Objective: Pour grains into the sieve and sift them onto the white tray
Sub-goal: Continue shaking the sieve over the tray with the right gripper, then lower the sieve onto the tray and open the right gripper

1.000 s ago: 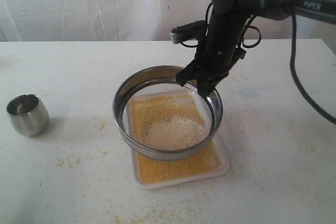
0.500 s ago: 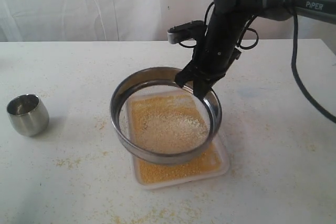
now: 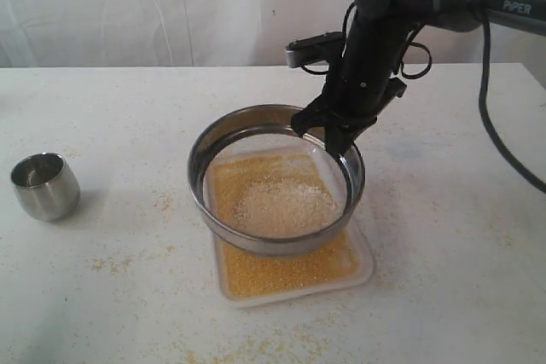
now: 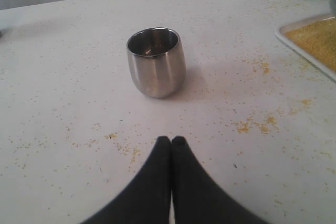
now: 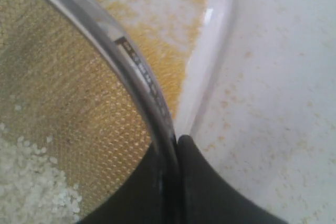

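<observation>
Gripping the sieve point(image 3: 275, 246) at the far right of its steel rim, the right hand point(image 3: 339, 135) holds it over the white tray point(image 3: 365, 268), which lies flat on the table point(image 3: 452, 236).

Exterior view: the sieve covers most of the tray, and only the tray's near end shows past the rim. The grains point(image 3: 286, 204) lie in two lots, a whitish coarse patch on the mesh and fine yellow granules across the tray floor. Whether the sieve rests on the tray or hangs clear of it cannot be told.

Right wrist view: the grasp shows close up. The rim is pinched between the two black fingers point(image 5: 210, 187), one inside the sieve and one outside. Yellow shows through the mesh, white grains sit on it, and a rounded tray corner lies just beyond the rim.

Left wrist view: only this view shows the left hand point(image 4: 170, 142). Its fingers are pressed together on nothing above the table. An upright steel cup point(image 4: 156, 61) stands ahead of it, well apart from the tray edge. Yellow specks point(image 4: 257, 124) dot the table between them.
</observation>
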### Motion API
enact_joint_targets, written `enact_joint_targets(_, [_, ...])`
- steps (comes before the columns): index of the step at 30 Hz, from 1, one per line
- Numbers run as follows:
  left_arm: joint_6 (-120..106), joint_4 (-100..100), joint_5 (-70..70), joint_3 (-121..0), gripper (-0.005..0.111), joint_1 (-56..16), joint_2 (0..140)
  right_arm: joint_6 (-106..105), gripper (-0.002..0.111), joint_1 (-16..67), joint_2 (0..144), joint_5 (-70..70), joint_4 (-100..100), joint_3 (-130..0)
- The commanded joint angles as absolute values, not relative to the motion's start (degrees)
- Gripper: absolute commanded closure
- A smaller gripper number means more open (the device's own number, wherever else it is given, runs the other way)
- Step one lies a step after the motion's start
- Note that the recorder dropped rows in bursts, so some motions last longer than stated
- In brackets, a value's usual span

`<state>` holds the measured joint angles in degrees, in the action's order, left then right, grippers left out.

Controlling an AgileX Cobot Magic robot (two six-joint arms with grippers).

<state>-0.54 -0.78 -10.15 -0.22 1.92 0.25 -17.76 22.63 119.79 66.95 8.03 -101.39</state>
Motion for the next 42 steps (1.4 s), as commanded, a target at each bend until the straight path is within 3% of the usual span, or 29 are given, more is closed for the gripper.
enact_joint_targets(1, [-0.50, -1.46, -10.01, 0.00, 0.107, 2.03, 0.00, 1.03, 0.108, 21.89, 118.71, 64.49, -1.09, -101.60])
enact_joint_targets(4, [-0.50, -1.46, -10.01, 0.00, 0.107, 2.03, 0.00, -30.56, 0.108, 22.75, 118.71, 69.96, 21.24, -101.60])
enact_joint_targets(7, [-0.50, -1.46, -10.01, 0.00, 0.107, 2.03, 0.00, -0.44, 0.108, 22.11, 118.40, 62.07, -0.63, -102.24])
enact_joint_targets(8, [-0.50, -1.46, -10.01, 0.00, 0.107, 2.03, 0.00, 0.91, 0.108, 22.07, 118.40, 63.30, 0.71, -102.72])
enact_joint_targets(11, [-0.50, -1.46, -10.01, 0.00, 0.107, 2.03, 0.00, -28.17, 0.108, 22.70, 118.40, 69.96, 14.62, -103.27])
enact_joint_targets(15, [-0.50, -1.46, -10.01, 0.00, 0.107, 2.03, 0.00, -5.20, 0.108, 22.72, 118.40, 65.49, 1.02, -103.37])
enact_joint_targets(18, [-0.50, -1.46, -10.01, 0.00, 0.107, 2.03, 0.00, -14.31, 0.108, 22.86, 118.71, 67.63, 3.09, -103.31])
enact_joint_targets(37, [-0.50, -1.46, -10.01, 0.00, 0.107, 2.03, 0.00, -14.91, 0.108, 22.86, 128.28, 63.02, 6.55, -103.31])
enact_joint_targets(39, [-0.50, -1.46, -10.01, 0.00, 0.107, 2.03, 0.00, -15.00, 0.103, 22.86, 129.20, 63.06, 6.99, -103.40])
enact_joint_targets(42, [-0.50, -1.46, -10.01, 0.00, 0.107, 2.03, 0.00, -15.00, 0.084, 22.86, 129.79, 63.47, 7.12, -103.40])
